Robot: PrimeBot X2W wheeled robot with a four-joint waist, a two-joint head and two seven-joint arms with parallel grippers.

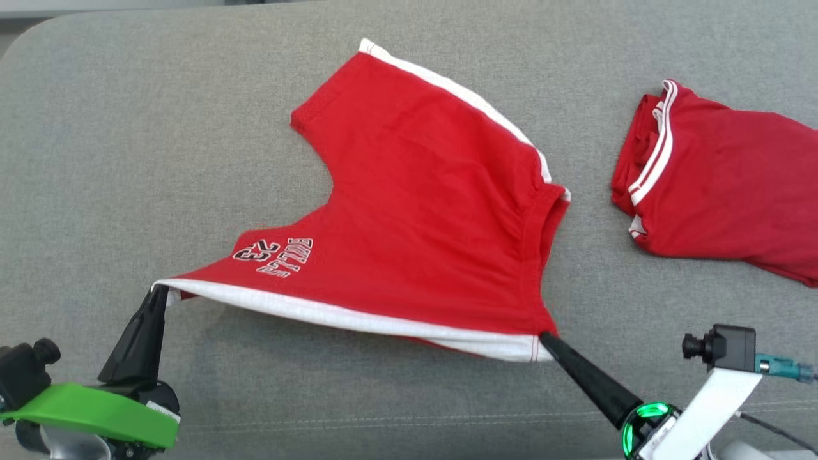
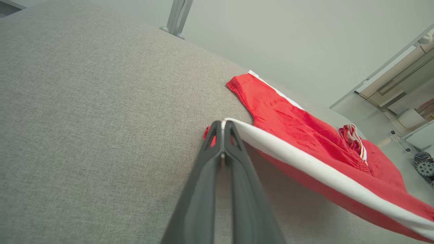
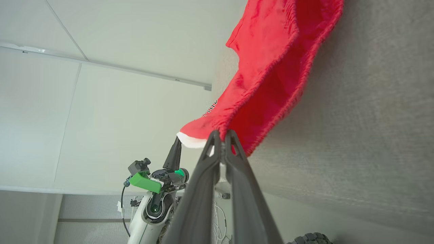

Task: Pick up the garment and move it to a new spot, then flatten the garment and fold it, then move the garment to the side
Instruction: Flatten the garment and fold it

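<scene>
The garment is a pair of red shorts with white side stripes and a printed "23" on one leg, spread across the grey cushion. Its near white-striped edge is lifted and stretched between my two grippers. My left gripper is shut on the leg-hem corner of that edge, seen close up in the left wrist view, where the gripper pinches the white stripe of the garment. My right gripper is shut on the waistband corner; in the right wrist view the gripper clamps the garment where it hangs.
A second red garment with white trim lies folded at the right of the grey cushion. The cushion's front edge runs just behind my grippers. My left arm with its green cover shows in the right wrist view.
</scene>
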